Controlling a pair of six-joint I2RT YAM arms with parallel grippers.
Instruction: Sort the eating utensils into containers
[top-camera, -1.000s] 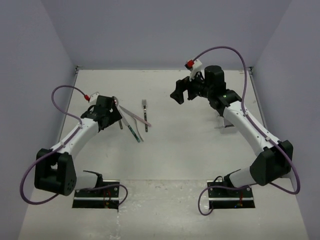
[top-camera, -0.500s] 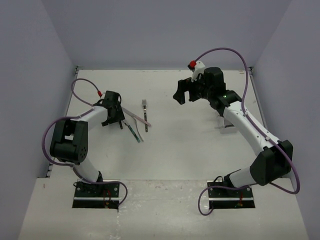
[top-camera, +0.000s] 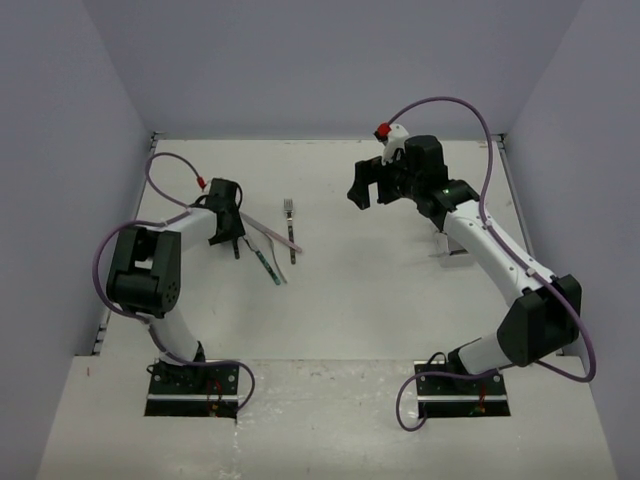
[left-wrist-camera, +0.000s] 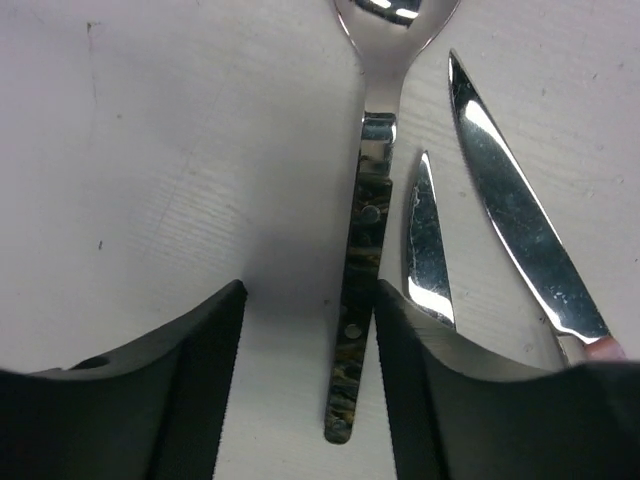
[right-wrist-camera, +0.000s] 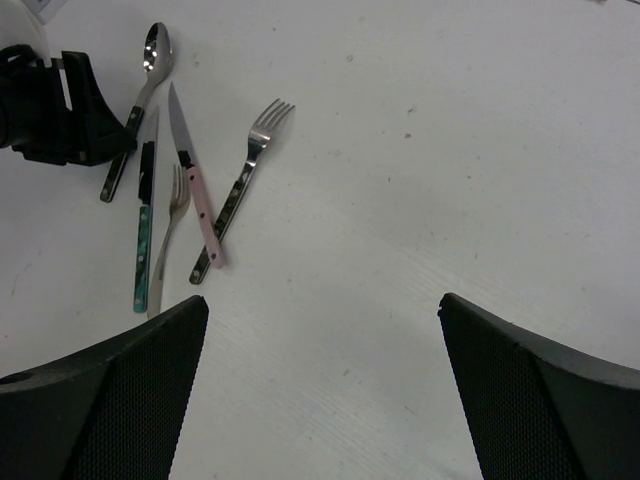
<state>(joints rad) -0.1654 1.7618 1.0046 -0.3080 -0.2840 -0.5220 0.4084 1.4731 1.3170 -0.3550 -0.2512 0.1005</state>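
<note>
A spoon with a dark mottled handle (left-wrist-camera: 360, 260) lies flat on the table between the fingers of my left gripper (left-wrist-camera: 309, 292). The right finger (left-wrist-camera: 400, 360) touches the handle; the left finger stands apart from it, so the gripper is open. Two knife blades (left-wrist-camera: 515, 220) lie just right of the spoon. The right wrist view shows the group: spoon (right-wrist-camera: 150, 60), teal-handled knife (right-wrist-camera: 143, 250), pink-handled knife (right-wrist-camera: 200, 210), dark-handled fork (right-wrist-camera: 245, 175) and a small plain fork (right-wrist-camera: 172, 215). My right gripper (right-wrist-camera: 324, 300) hangs open and empty above bare table. A pale container (top-camera: 447, 250) shows partly behind the right arm.
In the top view my left gripper (top-camera: 232, 240) is low over the utensils at mid-left, and my right gripper (top-camera: 362, 190) hovers right of centre. Lilac walls close the table on three sides. Purple cables loop from both wrists.
My left gripper's jaws have narrowed around the spoon handle, and the left arm's lower links have swung away from the left wall. The right gripper has barely drifted.
</note>
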